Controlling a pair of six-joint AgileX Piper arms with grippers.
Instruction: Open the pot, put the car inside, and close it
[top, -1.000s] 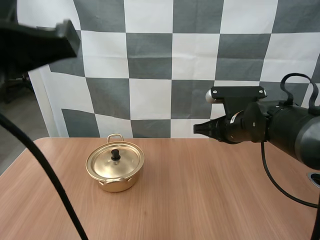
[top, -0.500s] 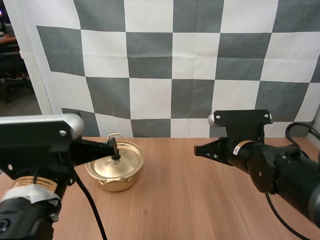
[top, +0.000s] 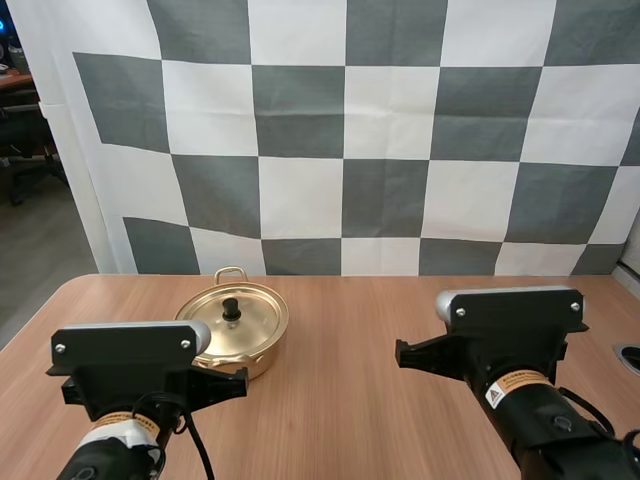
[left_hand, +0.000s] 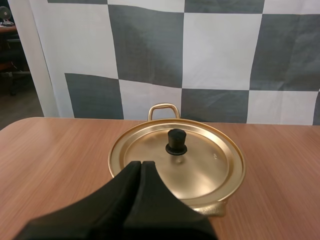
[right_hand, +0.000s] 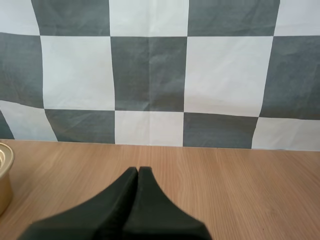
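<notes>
A gold pot (top: 232, 332) stands on the wooden table (top: 340, 400), left of the middle, with its lid (left_hand: 177, 160) on and a black knob (left_hand: 176, 141) on top. My left gripper (top: 236, 384) hangs just in front of the pot, close to its near rim, its fingers lying together as one dark wedge (left_hand: 141, 165) with nothing between them. My right gripper (top: 402, 352) is over the table's right half, well apart from the pot, and is shut on nothing (right_hand: 138, 170). The pot's rim (right_hand: 4, 172) appears beside the left gripper.
The pot has a loop handle (left_hand: 163, 107) on its far side and another one (left_hand: 212, 210) on its near side. Bare tabletop (right_hand: 225, 175) stretches in front of the right gripper. A dark round fitting (top: 630, 357) sits at the table's right edge.
Both arms have come down and back toward the table's near side. The left gripper has dropped from high up to a height still above the pot's rim. The pot has not moved.
</notes>
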